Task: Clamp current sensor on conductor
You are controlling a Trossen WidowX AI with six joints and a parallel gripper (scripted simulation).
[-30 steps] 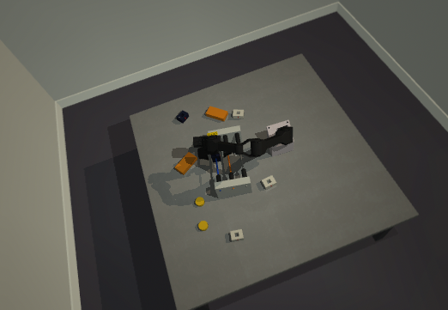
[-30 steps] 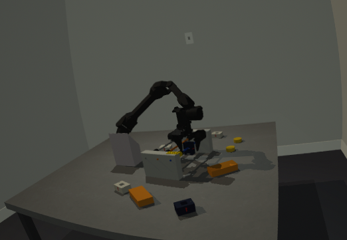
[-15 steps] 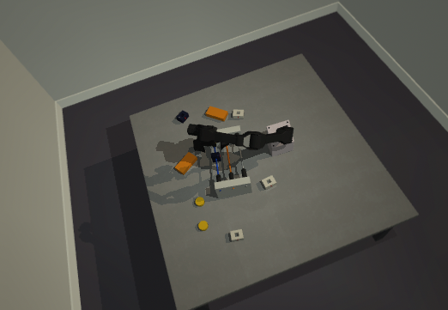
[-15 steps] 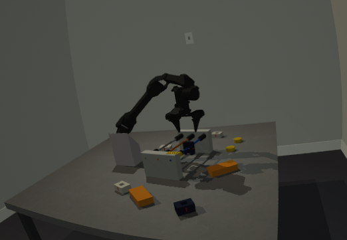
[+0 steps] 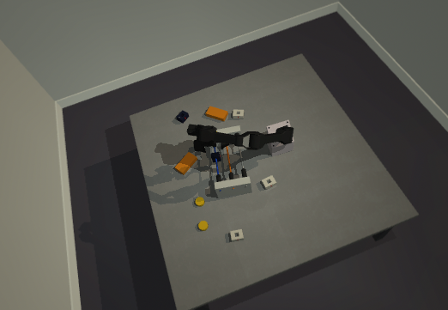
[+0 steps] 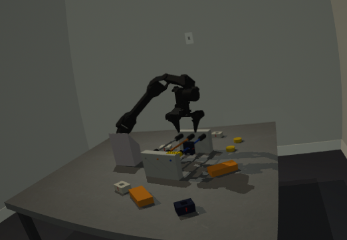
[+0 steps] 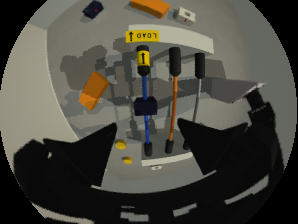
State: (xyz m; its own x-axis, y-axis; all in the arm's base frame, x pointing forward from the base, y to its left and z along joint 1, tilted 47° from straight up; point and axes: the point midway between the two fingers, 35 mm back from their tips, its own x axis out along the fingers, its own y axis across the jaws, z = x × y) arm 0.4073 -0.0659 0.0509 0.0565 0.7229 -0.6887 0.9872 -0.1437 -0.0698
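Note:
The dark navy split-core sensor [image 5: 214, 157] [image 6: 188, 146] [image 7: 143, 106] sits as a compact block round the blue conductor [image 5: 217, 167] [image 7: 145, 86]. That conductor carries a yellow sleeve [image 7: 141, 58] at the end by the yellow LOAD marker [image 7: 143, 35] [image 6: 173, 152]. The arrow on the sensor is too small to read. My gripper [image 6: 185, 126] [image 7: 147, 123] is open and empty. It hangs above the sensor, clear of it, with one finger on each side in the wrist view.
An orange conductor [image 5: 228, 161] [image 7: 172, 99] and a dark one [image 7: 198, 90] run beside the blue one between two white end blocks [image 5: 232, 185] [image 6: 161, 165]. Two orange blocks [image 5: 216, 113] [image 5: 185, 163], a second navy box [image 5: 182, 116] [image 6: 184, 207], two yellow discs [image 5: 199, 201] [image 5: 202, 225] and small white blocks [image 5: 268, 182] lie around.

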